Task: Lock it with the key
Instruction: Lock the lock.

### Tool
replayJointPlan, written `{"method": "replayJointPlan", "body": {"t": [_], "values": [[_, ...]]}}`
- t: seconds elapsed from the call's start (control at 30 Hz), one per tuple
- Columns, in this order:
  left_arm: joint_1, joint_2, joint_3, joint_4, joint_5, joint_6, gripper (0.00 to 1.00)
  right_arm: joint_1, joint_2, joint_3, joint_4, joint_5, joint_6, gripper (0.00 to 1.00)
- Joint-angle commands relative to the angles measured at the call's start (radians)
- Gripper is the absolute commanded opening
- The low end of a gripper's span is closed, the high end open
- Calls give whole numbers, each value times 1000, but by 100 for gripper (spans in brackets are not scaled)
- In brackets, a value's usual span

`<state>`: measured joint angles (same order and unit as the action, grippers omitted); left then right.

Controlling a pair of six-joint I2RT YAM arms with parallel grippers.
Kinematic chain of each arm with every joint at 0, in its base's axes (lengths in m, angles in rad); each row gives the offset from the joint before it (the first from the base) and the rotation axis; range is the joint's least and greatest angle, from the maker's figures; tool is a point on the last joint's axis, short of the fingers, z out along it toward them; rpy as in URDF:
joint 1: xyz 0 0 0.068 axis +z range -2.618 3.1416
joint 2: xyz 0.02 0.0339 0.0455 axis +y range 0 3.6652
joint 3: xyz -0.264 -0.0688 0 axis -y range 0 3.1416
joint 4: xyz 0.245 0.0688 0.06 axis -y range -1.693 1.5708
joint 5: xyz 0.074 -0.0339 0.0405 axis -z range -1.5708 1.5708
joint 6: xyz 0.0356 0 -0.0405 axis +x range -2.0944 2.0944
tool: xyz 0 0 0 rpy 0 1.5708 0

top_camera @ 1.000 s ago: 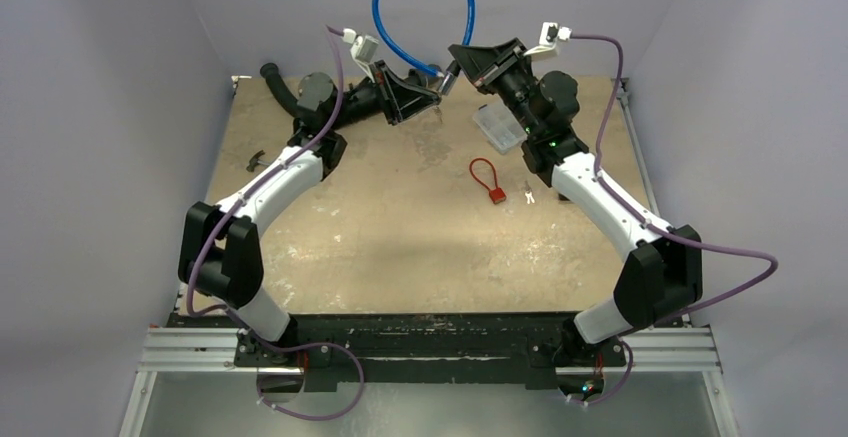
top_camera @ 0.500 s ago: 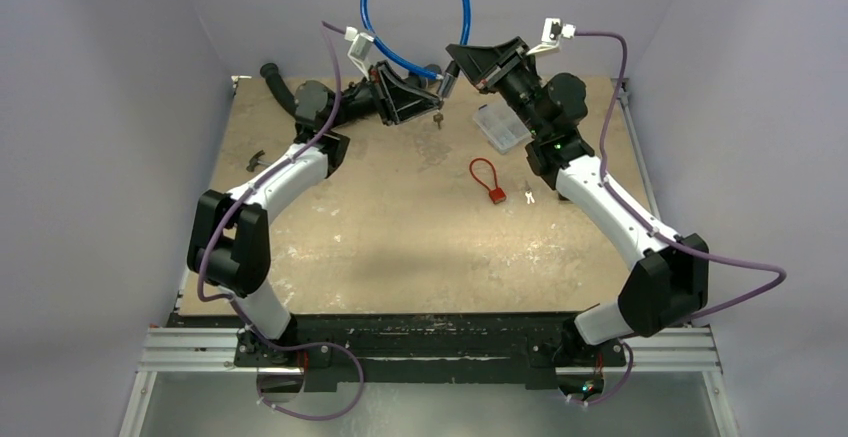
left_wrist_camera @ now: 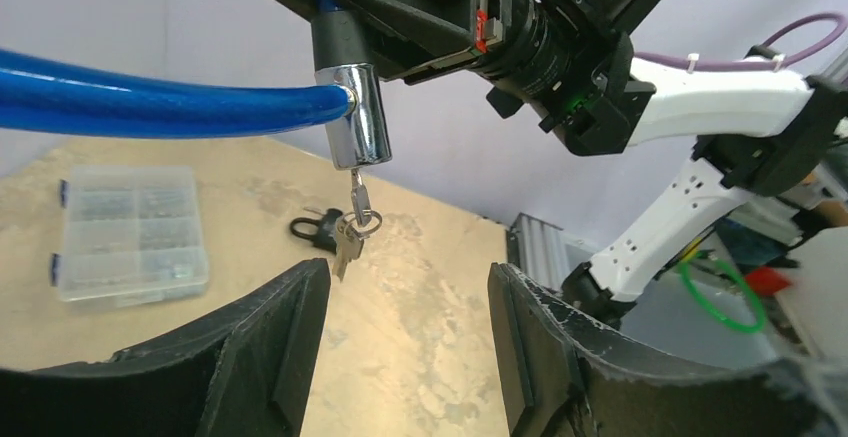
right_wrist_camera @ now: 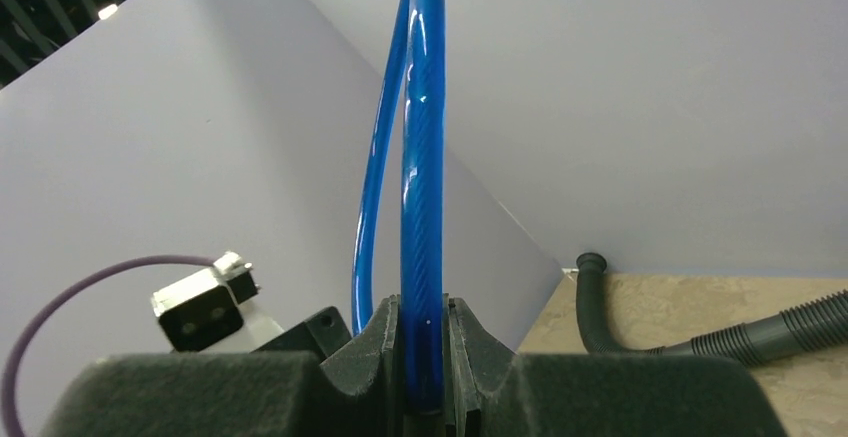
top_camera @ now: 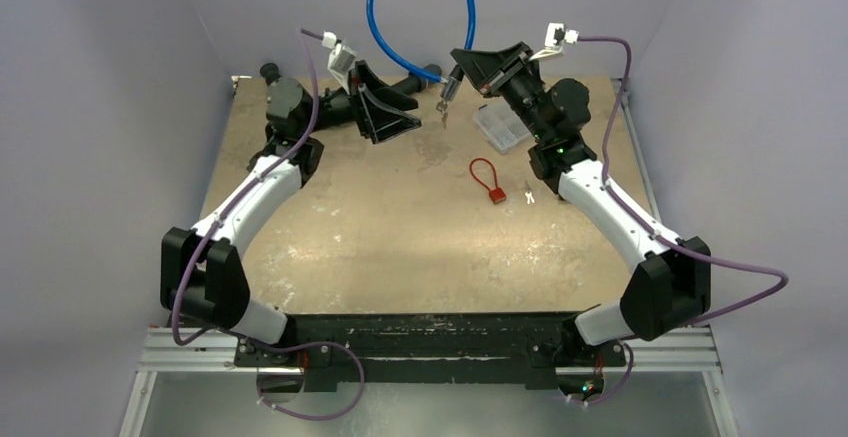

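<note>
While your right gripper (right_wrist_camera: 424, 357) pinches the blue cable lock (right_wrist_camera: 422, 157) aloft, your left gripper (left_wrist_camera: 407, 282) stands with fingers spread, apart from the key (left_wrist_camera: 358, 195), which hangs from the lock's chrome barrel (left_wrist_camera: 358, 117) above the table (left_wrist_camera: 240, 182).

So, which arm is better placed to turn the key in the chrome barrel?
Left, I think. The left gripper is open and empty, with the key just ahead of it. The right gripper is shut on the blue cable, holding it up.
</note>
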<state>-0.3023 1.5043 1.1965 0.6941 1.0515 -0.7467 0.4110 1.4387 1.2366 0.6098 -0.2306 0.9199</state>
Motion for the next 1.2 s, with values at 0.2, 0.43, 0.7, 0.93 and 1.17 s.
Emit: {"method": "replayJointPlan", "body": {"t": [0.2,0.43,0.7,0.93,1.17], "values": [[14,-98,309,-796,6,836,53,-2,-85,-42,118,-55,-158,0],[12,-99,453,-882,-76,1027,55,-1,-107,-113,125,-130,-267,0],[-8,9,675,-1150,-203,1507,56,0,-125,-187,83,-173,-270,0],[-26,60,647,-887,-203,989,59,15,-159,-253,61,-145,-269,0],[-41,24,257,-176,-347,17,62,18,-143,-248,94,-84,-274,0]]}}
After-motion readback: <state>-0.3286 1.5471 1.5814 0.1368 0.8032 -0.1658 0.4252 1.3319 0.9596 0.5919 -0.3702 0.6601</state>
